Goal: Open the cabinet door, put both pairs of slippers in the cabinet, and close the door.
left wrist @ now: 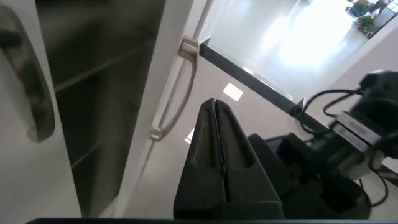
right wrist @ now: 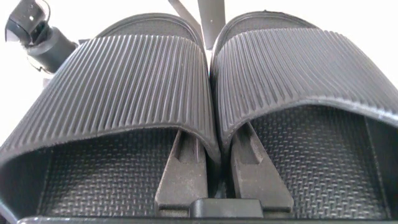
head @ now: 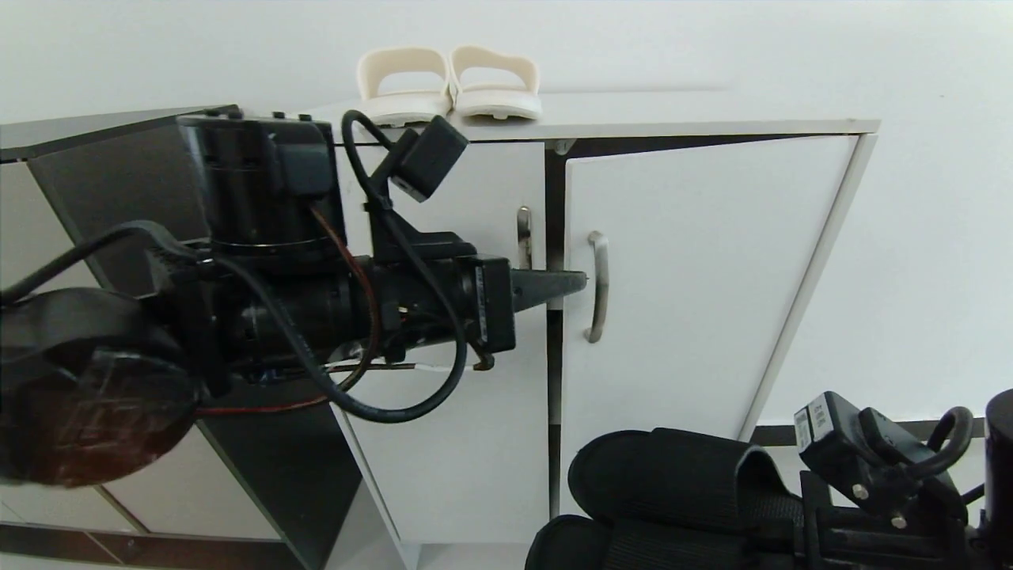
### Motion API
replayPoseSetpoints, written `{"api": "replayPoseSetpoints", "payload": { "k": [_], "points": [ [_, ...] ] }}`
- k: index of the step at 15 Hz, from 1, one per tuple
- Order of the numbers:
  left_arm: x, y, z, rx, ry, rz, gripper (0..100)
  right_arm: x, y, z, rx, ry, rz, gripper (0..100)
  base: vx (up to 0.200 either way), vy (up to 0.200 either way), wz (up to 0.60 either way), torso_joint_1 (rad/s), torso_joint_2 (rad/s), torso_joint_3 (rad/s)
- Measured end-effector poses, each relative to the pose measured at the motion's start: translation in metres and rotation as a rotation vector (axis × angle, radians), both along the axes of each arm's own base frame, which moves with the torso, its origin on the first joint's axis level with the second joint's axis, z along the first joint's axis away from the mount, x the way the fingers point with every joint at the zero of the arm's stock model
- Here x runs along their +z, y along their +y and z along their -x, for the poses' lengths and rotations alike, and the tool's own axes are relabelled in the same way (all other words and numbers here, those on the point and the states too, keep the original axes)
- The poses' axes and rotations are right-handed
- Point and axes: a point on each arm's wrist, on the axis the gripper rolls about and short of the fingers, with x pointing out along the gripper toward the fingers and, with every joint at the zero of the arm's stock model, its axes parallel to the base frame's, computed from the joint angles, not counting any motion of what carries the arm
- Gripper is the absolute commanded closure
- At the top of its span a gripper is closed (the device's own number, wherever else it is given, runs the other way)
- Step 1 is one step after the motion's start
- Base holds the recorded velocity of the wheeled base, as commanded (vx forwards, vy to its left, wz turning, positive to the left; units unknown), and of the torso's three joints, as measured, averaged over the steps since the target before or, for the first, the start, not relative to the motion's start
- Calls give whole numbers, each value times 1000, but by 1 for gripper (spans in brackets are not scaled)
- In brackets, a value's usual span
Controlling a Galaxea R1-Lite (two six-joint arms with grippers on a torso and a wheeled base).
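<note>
Head view puts the job at the step of opening the cabinet (head: 681, 125). The right-hand door (head: 704, 269) stands only slightly ajar, with a dark gap along its top and inner edge. The left arm reaches out level across the cabinet front, and the left gripper (head: 576, 279) has its tip just beside the bar of the right door handle (head: 599, 286); whether they touch I cannot tell. Its fingers are pressed flat together on nothing, as the left wrist view confirms (left wrist: 216, 134), with that handle (left wrist: 174, 93) and the dark shelves (left wrist: 93, 68) near it. The right arm sits low in front of the cabinet, and the right gripper (right wrist: 214, 149) is clamped on the black slippers (right wrist: 205, 81), pinching their two inner walls together. The white slippers (head: 449, 85) sit side by side on the cabinet top. Next, the door probably needs swinging much wider before the black slippers (head: 673, 483) can go in.
</note>
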Motion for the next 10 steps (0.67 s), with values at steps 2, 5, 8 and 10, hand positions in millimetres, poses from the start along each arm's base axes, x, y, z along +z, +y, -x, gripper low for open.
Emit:
{"api": "replayPoseSetpoints", "payload": {
  "k": [2, 5, 8, 10],
  "points": [
    [3, 18, 4, 38, -7, 9, 100, 0, -1, 0, -1, -2, -2, 100, 0, 0, 0, 0, 0, 0],
    [8, 28, -8, 90, -16, 19, 100, 0, 0, 1, -3, 4, 8, 100, 0, 0, 0, 0, 0, 0],
    [12, 18, -30, 106, -7, 39, 100, -6, -3, 2, -23, 50, 95, 100, 0, 0, 0, 0, 0, 0],
    [14, 8, -47, 109, -13, 46, 100, -5, -3, 3, -72, 53, 165, 100, 0, 0, 0, 0, 0, 0]
  ]
}}
